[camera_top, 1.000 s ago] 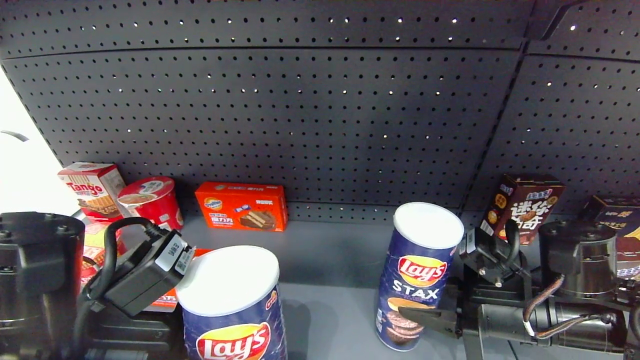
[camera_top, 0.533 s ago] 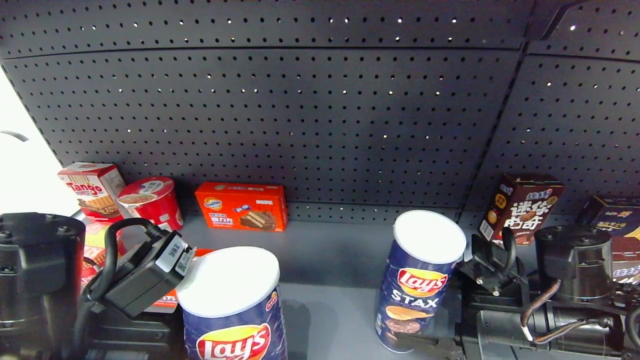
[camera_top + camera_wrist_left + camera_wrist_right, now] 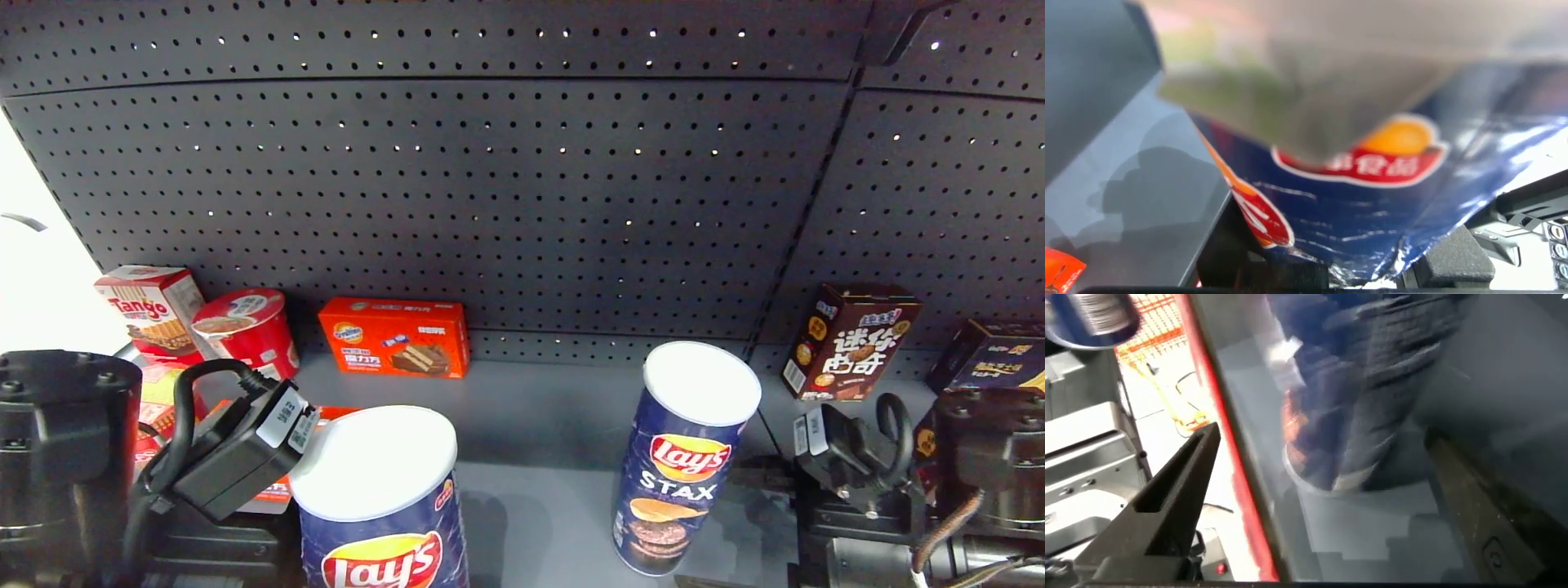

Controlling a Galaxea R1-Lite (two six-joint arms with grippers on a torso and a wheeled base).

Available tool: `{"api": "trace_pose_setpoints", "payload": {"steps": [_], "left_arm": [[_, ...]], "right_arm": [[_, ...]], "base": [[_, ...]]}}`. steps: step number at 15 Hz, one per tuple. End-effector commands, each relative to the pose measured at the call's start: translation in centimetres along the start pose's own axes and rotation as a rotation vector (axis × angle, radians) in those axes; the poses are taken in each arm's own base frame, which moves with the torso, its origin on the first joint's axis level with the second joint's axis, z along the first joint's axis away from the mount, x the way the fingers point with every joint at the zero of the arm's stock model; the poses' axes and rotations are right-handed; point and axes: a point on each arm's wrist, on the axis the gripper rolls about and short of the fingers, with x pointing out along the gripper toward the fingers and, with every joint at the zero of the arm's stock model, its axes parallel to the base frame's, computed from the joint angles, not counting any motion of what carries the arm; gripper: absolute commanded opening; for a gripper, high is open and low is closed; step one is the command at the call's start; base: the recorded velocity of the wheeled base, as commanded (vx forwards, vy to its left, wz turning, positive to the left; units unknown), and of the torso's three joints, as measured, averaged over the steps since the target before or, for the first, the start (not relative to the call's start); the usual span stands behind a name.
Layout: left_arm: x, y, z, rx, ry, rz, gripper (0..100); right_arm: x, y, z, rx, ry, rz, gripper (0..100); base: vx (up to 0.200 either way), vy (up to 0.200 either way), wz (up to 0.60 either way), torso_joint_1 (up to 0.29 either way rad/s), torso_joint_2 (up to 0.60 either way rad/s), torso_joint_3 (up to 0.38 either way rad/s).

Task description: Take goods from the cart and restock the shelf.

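- Standing upright on the grey shelf [image 3: 539, 425], the placed chip can [image 3: 690, 457] sits just ahead of the right pincer [image 3: 1323, 441]. The pincer's two fingers are spread wide on either side of the can with gaps showing, so nothing grips it.
- That wide spread suits a release. I judge this can delivered and the right pincer free to draw straight back.
- The held chip can [image 3: 380, 498] is at the left pincer [image 3: 1347, 265]. The close view is blurred, but the can appears clamped low on its body, lid upward, kept level for shelving.
- Beyond the left pincer, an orange box [image 3: 394, 336] and a red cup [image 3: 247, 327] stand against the perforated back panel [image 3: 490, 204]. They sit deep on the shelf, leaving the front free.
- Between the two pincers lies a bare stretch of shelf, likely the easiest room for the held chip can.
- A red front lip [image 3: 1229, 457] runs close beside one finger of the right pincer, and the placed chip can stands near it. Any retreat has to cross that edge.
- Beyond the right pincer, towards its outer side, a brown box [image 3: 849, 339] leans against the panel, well apart from the placed chip can.
- Both cans are tall and narrow, so a brushing finger could topple either one.
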Motion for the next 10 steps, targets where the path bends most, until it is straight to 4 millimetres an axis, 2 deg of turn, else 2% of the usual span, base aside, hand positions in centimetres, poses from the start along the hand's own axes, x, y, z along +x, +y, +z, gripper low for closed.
{"api": "trace_pose_setpoints", "payload": {"steps": [1, 7, 10], "left_arm": [[0.1, 0.0, 0.1, 0.003, -0.002, -0.001, 0], [0.1, 0.0, 0.2, 0.007, -0.005, -0.003, 0], [0.0, -0.1, 0.3, 0.011, -0.007, -0.003, 0]], "right_arm": [[-1.8, 0.8, 0.3, -0.022, -0.044, -0.016, 100], [-4.5, 1.8, 1.9, -0.069, -0.136, -0.046, 100], [-7.2, 3.4, 1.9, -0.066, -0.120, -0.088, 100]], "base": [[0.000, 0.000, 0.00, 0.000, 0.00, 0.000], [0.000, 0.000, 0.00, 0.000, 0.00, 0.000], [0.000, 0.000, 0.00, 0.000, 0.00, 0.000]]}}
